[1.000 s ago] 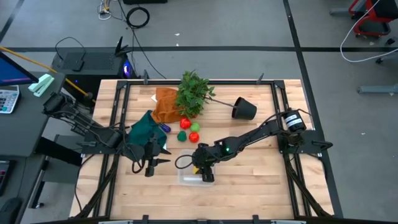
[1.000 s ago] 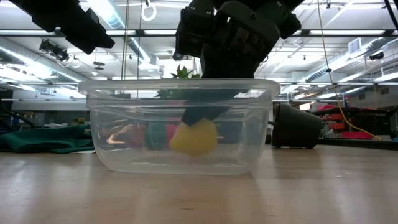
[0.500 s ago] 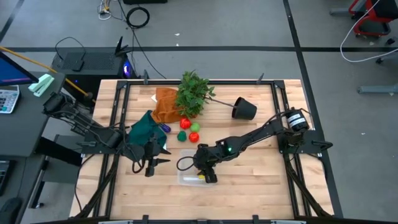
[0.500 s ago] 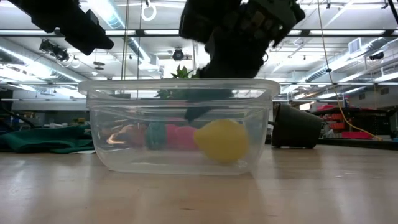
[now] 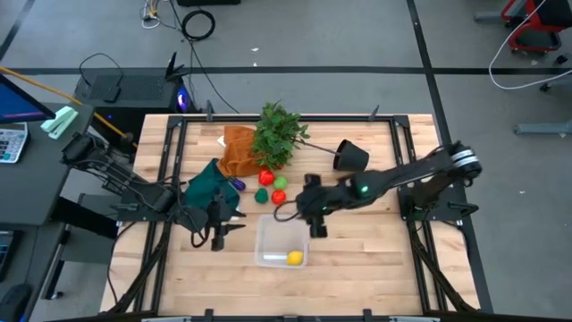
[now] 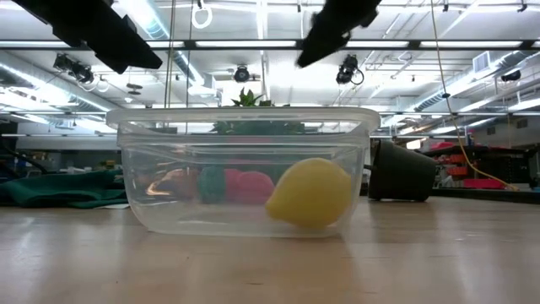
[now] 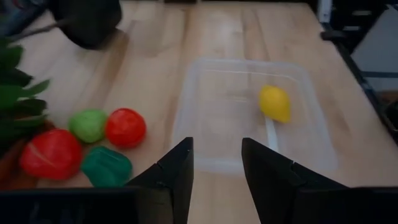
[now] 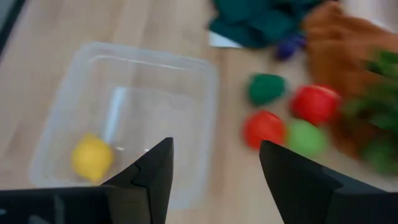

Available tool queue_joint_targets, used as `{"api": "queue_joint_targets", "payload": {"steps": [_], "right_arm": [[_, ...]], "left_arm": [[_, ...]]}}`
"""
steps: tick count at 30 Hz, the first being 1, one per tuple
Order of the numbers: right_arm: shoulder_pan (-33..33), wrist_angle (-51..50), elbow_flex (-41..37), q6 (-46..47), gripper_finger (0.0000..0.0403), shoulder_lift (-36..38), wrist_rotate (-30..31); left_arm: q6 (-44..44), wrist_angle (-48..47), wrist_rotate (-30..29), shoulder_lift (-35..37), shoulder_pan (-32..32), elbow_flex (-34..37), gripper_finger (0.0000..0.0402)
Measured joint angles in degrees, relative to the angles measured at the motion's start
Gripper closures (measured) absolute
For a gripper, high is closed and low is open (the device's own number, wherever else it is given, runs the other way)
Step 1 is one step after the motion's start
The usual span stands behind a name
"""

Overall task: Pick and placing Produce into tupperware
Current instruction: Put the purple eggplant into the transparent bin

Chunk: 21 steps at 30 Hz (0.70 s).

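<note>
One small yellow toy lemon lies alone inside the clear, shallow, rectangular plastic tub near the table's front edge. Beyond the tub, two red pieces, two green ones and a purple one cluster beside the folded green cloth. The right gripper hangs above the tub's far right corner, fingers apart and empty, while the left gripper waits left of the tub, fingers narrowly parted, holding nothing.
</note>
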State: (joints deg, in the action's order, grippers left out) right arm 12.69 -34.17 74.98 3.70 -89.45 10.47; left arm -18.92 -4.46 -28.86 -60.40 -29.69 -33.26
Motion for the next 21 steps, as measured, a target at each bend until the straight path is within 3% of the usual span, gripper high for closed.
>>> {"api": "queue_joint_targets", "payload": {"steps": [5, 11, 21], "right_arm": [[-0.3, -2.4, -2.2, 4.5, 0.0208, 6.8, 4.8], [-0.3, -2.0, -10.2, 10.1, 0.0208, 11.8, 7.5], [-1.6, 12.2, -25.0, 16.1, 0.0208, 13.8, 7.0]], "left_arm": [[-0.3, 0.2, -4.6, 0.0, 0.0, 0.0, 0.0255], [0.1, 0.2, -6.0, 0.0, 0.6, 0.0, 0.0256], [0.1, 0.0, -6.1, 0.0, 6.3, 0.0, 0.0258]]}}
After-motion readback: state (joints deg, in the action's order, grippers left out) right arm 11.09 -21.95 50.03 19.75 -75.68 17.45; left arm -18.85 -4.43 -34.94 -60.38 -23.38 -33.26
